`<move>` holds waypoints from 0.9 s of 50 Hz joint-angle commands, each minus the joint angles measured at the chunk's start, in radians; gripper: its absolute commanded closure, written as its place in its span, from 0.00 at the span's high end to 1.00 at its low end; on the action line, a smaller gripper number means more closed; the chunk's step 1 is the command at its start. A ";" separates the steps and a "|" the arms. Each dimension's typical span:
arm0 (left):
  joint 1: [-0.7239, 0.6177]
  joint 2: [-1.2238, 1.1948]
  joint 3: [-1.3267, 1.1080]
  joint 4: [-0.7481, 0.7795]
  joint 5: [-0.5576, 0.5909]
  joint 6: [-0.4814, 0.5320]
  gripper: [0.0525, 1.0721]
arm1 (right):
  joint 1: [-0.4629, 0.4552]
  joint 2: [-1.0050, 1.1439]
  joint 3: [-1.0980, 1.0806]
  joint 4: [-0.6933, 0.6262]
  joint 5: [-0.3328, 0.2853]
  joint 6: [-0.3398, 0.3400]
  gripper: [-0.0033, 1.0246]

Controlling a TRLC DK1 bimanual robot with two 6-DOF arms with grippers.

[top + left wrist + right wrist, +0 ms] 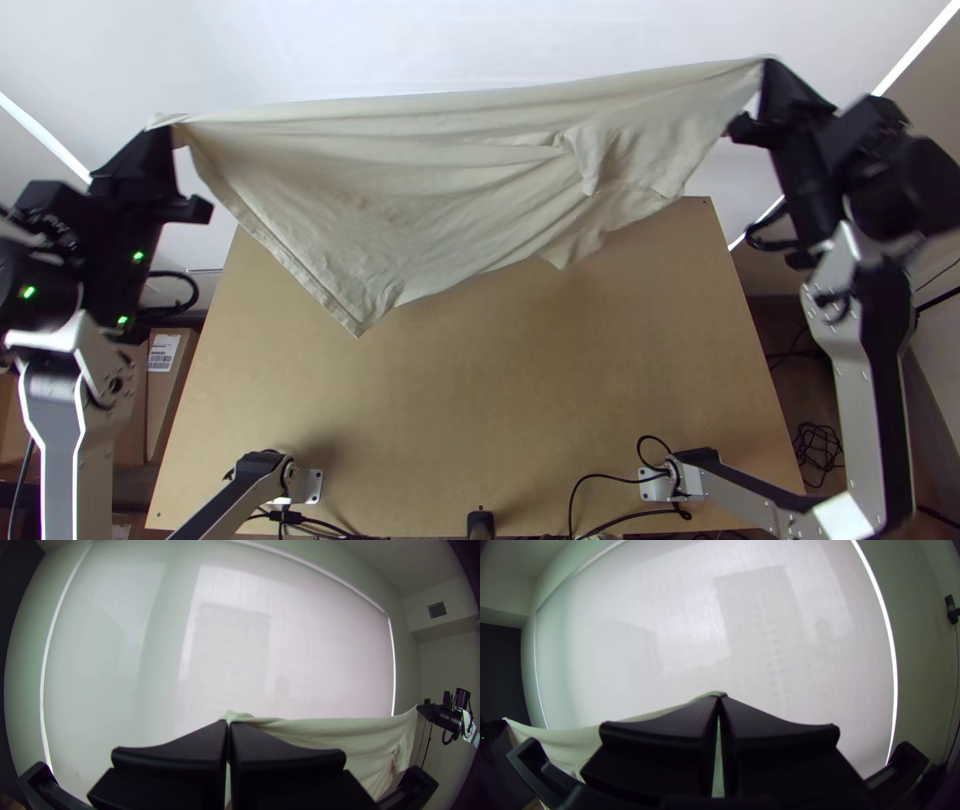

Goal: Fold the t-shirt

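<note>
One white label (163, 352) was noted on a cardboard box (170, 408) beside the left edge of the table (480, 380). One beige t-shirt (400, 190) hung stretched between two claws, the left claw (168, 130) pinching one end of its upper edge and the right claw (768, 68) pinching the other, both with fingers together. In the top view, its cloth sagged in creases across the table's far edge, and wooden surface extended from its lowest corner toward the two arm bases.
</note>
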 commanded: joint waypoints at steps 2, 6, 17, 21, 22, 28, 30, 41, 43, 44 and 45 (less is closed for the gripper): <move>0.013 -0.127 0.045 0.042 -0.039 -0.025 0.02 | -0.008 -0.212 -0.065 0.048 0.019 -0.011 0.03; 0.014 -0.200 0.036 0.042 -0.048 -0.018 0.02 | -0.002 -0.336 -0.123 0.046 0.018 -0.034 0.03; 0.034 -0.375 0.015 0.022 -0.048 -0.014 0.02 | 0.002 -0.563 -0.186 -0.044 0.013 -0.047 0.03; 0.037 -0.417 -0.004 -0.016 -0.048 -0.022 0.02 | -0.004 -0.595 -0.178 -0.090 0.013 -0.047 0.03; 0.036 -0.423 -0.008 -0.033 -0.048 -0.022 0.02 | -0.004 -0.600 -0.177 -0.103 0.013 -0.047 0.03; 0.036 -0.463 -0.041 -0.087 -0.048 -0.041 0.02 | -0.004 -0.614 -0.175 -0.138 0.010 -0.042 0.03; 0.036 -0.475 -0.053 -0.105 -0.043 -0.052 0.02 | -0.004 -0.615 -0.175 -0.147 0.007 -0.030 0.03; 0.031 -0.607 -0.242 -0.283 0.026 -0.109 0.02 | -0.002 -0.632 -0.309 -0.331 -0.035 0.107 0.03; 0.028 -0.642 -0.306 -0.312 0.024 -0.111 0.02 | 0.001 -0.655 -0.382 -0.356 -0.051 0.130 0.03; 0.026 -0.664 -0.341 -0.329 0.026 -0.112 0.02 | 0.002 -0.672 -0.422 -0.360 -0.062 0.135 0.03; 0.020 -0.687 -0.380 -0.348 0.032 -0.114 0.02 | 0.008 -0.692 -0.473 -0.362 -0.068 0.135 0.03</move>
